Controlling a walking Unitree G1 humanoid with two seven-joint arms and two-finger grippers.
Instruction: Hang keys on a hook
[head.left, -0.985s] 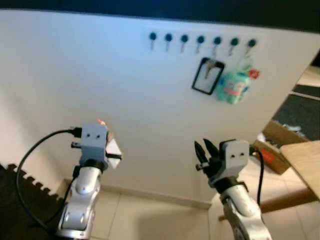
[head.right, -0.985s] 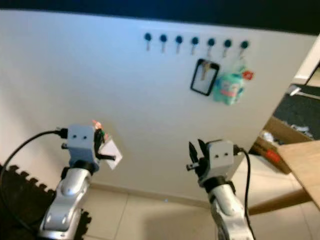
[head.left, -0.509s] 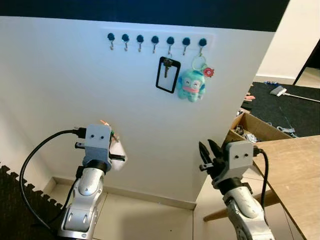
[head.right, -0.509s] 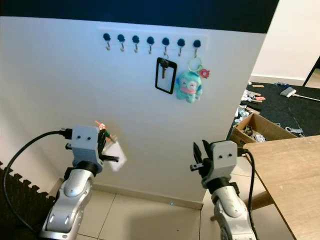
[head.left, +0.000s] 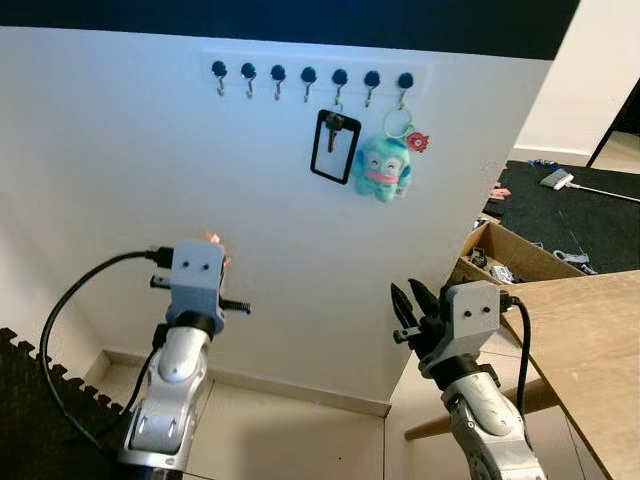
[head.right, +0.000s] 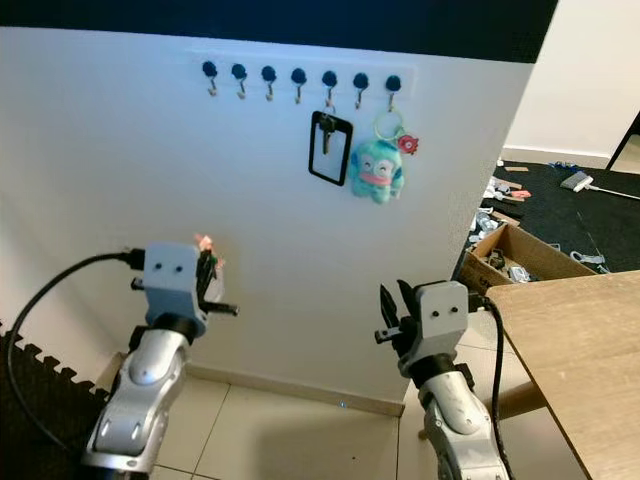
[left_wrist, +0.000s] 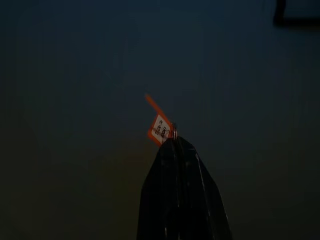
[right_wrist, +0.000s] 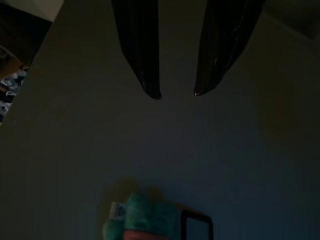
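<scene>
Both grippers are raised before a white wall (head.left: 120, 150) carrying a row of seven dark-knobbed hooks (head.left: 308, 78).
A black rectangular key holder (head.left: 334, 147) and a teal plush keychain (head.left: 381, 169) are hung there; well below, an orange-tagged key ring (left_wrist: 161, 128) is pinched by the left gripper (left_wrist: 175, 142), while the right gripper (right_wrist: 176, 94) is held spread.

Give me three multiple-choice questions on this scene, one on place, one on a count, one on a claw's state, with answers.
1. Where does the plush hang?
A. leftmost hook
B. rightmost hook
C. table edge
2. How many hooks are on the wall?
A. five
B. seven
C. nine
3. How is the right claw?
A. open, empty
B. shut on keys
C. shut on a card

Answers: 1 B, its ring loops over the end hook; 2 B, seven dark knobs in a row; 3 A, its fingers stand apart with only wall between.
</scene>
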